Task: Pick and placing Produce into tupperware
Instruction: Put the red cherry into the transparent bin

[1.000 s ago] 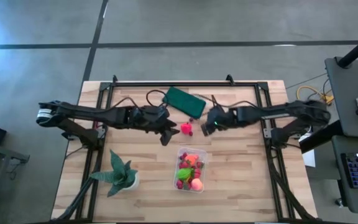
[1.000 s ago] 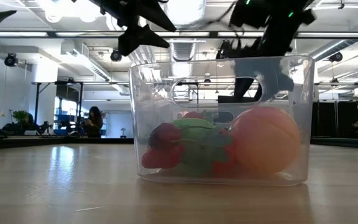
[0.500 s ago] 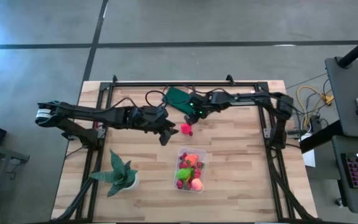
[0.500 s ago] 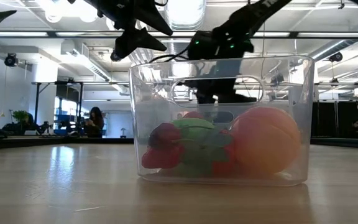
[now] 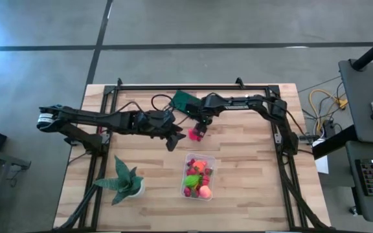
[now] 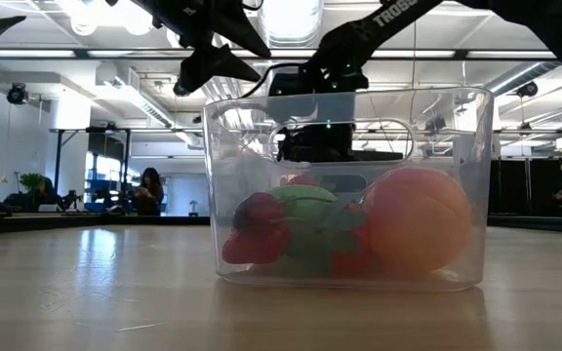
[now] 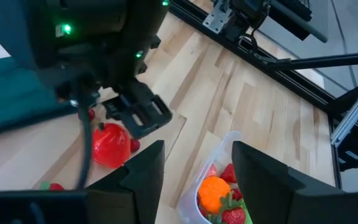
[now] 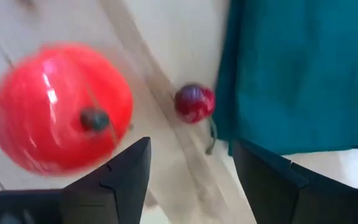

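The clear tupperware [image 5: 199,176] stands on the table's near middle, holding a peach-orange ball [image 6: 418,219], a green piece [image 6: 310,229] and red pieces. A round red piece of produce [image 8: 58,106] and a tiny dark red berry [image 8: 194,102] lie on the wood beside it, toward the far edge. My right gripper [image 5: 199,125] points down just above them, open; the berry lies ahead of the gap between its fingers and the red piece off to one side. My left gripper [image 5: 172,138] hangs open and empty just left of the red piece [image 7: 110,144].
A flat dark green rectangle [image 5: 186,101] lies at the far middle, partly under the right arm. A spiky potted plant [image 5: 125,182] stands at the near left. Black frame rails run along the table's left, right and far edges.
My right gripper has swung toward the table's left edge, come down over the red piece and berry, and rolled about its own axis as the arm stretched out across the table. The produce and the tupperware have stayed in place.
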You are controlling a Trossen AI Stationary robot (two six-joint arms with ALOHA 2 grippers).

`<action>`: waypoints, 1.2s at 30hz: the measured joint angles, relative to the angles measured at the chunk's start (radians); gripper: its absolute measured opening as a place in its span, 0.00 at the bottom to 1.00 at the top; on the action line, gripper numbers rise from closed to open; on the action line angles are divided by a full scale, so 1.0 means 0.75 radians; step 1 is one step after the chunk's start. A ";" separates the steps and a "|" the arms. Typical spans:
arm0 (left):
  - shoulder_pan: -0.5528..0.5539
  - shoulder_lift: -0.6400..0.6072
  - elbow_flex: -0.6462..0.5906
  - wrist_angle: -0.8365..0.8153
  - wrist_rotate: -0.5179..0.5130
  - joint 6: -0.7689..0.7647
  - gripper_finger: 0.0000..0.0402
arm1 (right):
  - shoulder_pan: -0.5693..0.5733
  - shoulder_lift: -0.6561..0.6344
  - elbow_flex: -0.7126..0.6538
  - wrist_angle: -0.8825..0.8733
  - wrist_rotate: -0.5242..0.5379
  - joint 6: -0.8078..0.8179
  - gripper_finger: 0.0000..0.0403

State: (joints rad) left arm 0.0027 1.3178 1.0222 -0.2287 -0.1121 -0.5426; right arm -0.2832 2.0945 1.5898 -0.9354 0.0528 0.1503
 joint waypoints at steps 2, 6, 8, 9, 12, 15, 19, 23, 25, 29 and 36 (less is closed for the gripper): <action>0.004 0.000 -0.001 0.000 0.000 0.000 0.43 | 0.003 -0.008 -0.011 0.006 0.001 -0.101 0.53; 0.004 0.001 -0.002 -0.001 0.000 0.001 0.43 | 0.017 -0.048 -0.039 0.028 0.003 -0.284 0.53; 0.004 0.001 -0.003 -0.001 0.000 0.010 0.43 | 0.019 -0.069 -0.056 0.067 0.002 -0.339 0.53; 0.005 0.001 -0.005 0.000 0.000 0.011 0.43 | 0.019 -0.078 -0.059 0.084 0.001 -0.358 0.53; 0.006 0.001 -0.013 0.000 -0.010 0.011 0.43 | 0.012 -0.083 -0.067 0.119 0.003 -0.411 0.53; 0.006 0.002 -0.021 -0.007 -0.043 0.011 0.43 | 0.002 -0.083 -0.092 0.149 0.003 -0.466 0.53; 0.012 0.002 -0.021 -0.011 -0.074 0.011 0.43 | -0.014 -0.083 -0.145 0.192 0.002 -0.509 0.53; 0.022 0.002 -0.021 -0.011 -0.079 0.009 0.43 | -0.023 -0.083 -0.187 0.228 0.001 -0.556 0.53; 0.024 0.002 -0.021 -0.011 -0.082 0.009 0.43 | -0.023 -0.083 -0.190 0.244 0.002 -0.588 0.53; 0.030 0.002 -0.021 -0.011 -0.100 0.006 0.43 | -0.021 -0.083 -0.188 0.304 0.000 -0.653 0.53; 0.032 0.002 -0.021 -0.011 -0.115 0.000 0.43 | -0.022 -0.083 -0.188 0.329 -0.014 -0.696 0.53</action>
State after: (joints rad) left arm 0.0265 1.3193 1.0061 -0.2371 -0.1982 -0.5426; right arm -0.2996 2.0319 1.4490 -0.6887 0.0427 -0.3714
